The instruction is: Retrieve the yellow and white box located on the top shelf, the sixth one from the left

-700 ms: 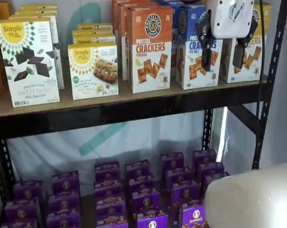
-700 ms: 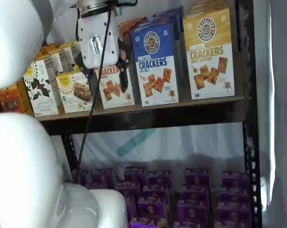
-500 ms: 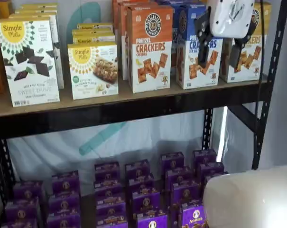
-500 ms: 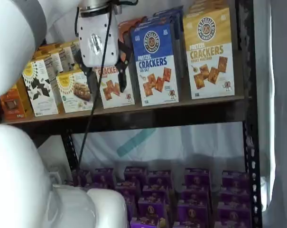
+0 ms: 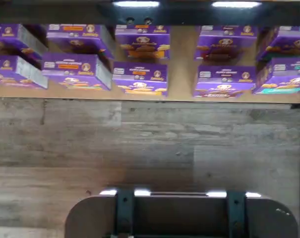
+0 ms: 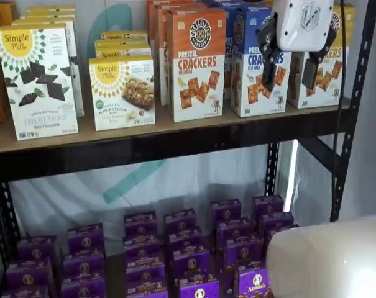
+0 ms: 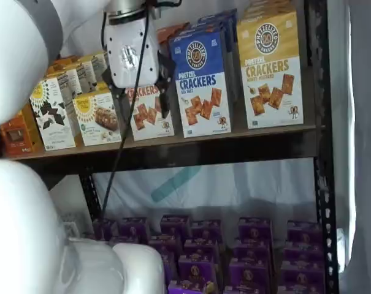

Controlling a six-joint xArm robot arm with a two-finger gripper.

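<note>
The yellow and white box (image 7: 271,70) stands upright at the right end of the top shelf (image 7: 191,153), with a mustard top and pictured brown crackers. In a shelf view the gripper partly hides this box (image 6: 330,81). My gripper (image 6: 289,73) hangs in front of the top shelf (image 6: 175,146), level with the cracker boxes. Its two black fingers are plainly apart and hold nothing, so it is open. From the other side the gripper (image 7: 141,98) lines up with the orange-topped box, well left of the yellow one.
A blue-topped cracker box (image 6: 247,68) and an orange-topped one (image 6: 197,62) stand left of the yellow box. Rows of small purple boxes (image 6: 188,248) fill the lower level and show in the wrist view (image 5: 140,79). My white arm link (image 7: 26,233) fills the foreground.
The gripper has drifted slightly to the right along the top shelf. Its fingers stay apart and no box has moved.
</note>
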